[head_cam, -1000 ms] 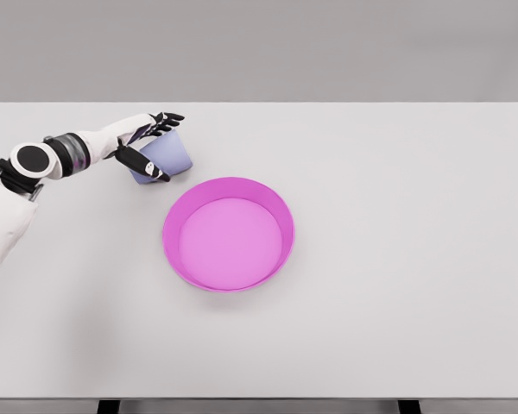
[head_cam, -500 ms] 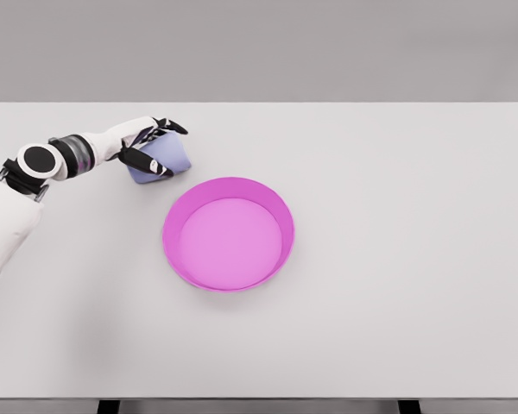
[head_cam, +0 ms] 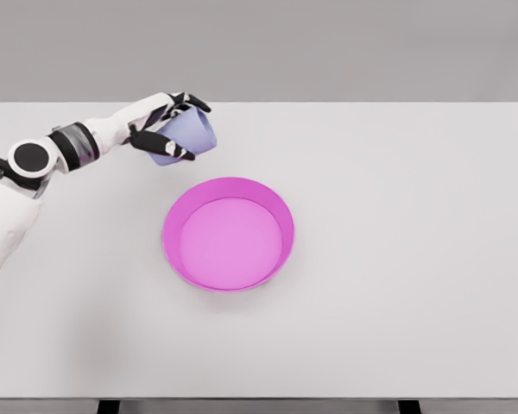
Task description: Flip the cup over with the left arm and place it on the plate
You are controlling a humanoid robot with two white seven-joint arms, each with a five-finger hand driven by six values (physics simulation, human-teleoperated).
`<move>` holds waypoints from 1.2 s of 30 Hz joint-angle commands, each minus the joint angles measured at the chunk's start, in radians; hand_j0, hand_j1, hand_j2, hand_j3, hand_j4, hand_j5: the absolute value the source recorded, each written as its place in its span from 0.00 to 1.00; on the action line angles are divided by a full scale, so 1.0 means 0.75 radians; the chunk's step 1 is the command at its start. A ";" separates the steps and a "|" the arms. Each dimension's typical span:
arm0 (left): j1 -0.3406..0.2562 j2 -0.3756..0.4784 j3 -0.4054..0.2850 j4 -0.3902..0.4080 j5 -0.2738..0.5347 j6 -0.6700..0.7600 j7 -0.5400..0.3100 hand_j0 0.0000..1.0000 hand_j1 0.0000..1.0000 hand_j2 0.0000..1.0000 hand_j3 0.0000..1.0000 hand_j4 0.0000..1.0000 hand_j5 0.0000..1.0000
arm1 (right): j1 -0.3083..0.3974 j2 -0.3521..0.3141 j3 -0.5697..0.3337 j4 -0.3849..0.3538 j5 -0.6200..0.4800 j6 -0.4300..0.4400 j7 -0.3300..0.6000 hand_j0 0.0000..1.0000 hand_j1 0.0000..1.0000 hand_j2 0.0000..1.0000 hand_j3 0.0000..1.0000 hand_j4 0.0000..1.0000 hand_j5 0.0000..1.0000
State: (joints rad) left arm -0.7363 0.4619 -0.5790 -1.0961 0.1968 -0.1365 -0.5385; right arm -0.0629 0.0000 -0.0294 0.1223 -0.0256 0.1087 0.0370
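Lavender smooth cup (head_cam: 190,136) tilted in the left hand (head_cam: 166,129), fingers clasping it, beyond the round magenta plate (head_cam: 228,233).

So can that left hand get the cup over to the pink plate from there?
Probably yes. The left hand already grips the cup, and only bare table lies between it and the plate.

One view only, head cam: looks down & fwd from above the near edge of the white table (head_cam: 397,259), whole tabletop in frame, far edge up top w/ grey wall behind. Mid distance; magenta plate (head_cam: 229,234) sits just left of frame ctr.
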 commanded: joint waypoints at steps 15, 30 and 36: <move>0.272 0.032 -0.026 -0.277 0.449 -0.458 0.168 0.61 0.61 0.61 0.61 0.61 0.61 | 0.000 0.000 0.000 0.001 -0.001 0.000 0.000 1.00 1.00 1.00 1.00 1.00 1.00; 0.477 0.033 -0.007 -0.520 0.762 -0.524 0.411 0.58 0.58 0.58 0.58 0.58 0.58 | 0.000 0.000 0.000 0.001 -0.001 0.000 0.002 1.00 1.00 1.00 1.00 1.00 1.00; 0.522 0.026 -0.022 -0.592 0.750 -0.632 0.419 0.54 0.54 0.54 0.54 0.54 0.54 | 0.000 0.000 0.000 0.001 0.001 0.000 0.000 1.00 1.00 1.00 1.00 1.00 1.00</move>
State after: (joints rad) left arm -0.3451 0.4840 -0.5910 -1.5286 0.7584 -0.5870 -0.2280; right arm -0.0629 0.0000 -0.0294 0.1223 -0.0255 0.1089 0.0368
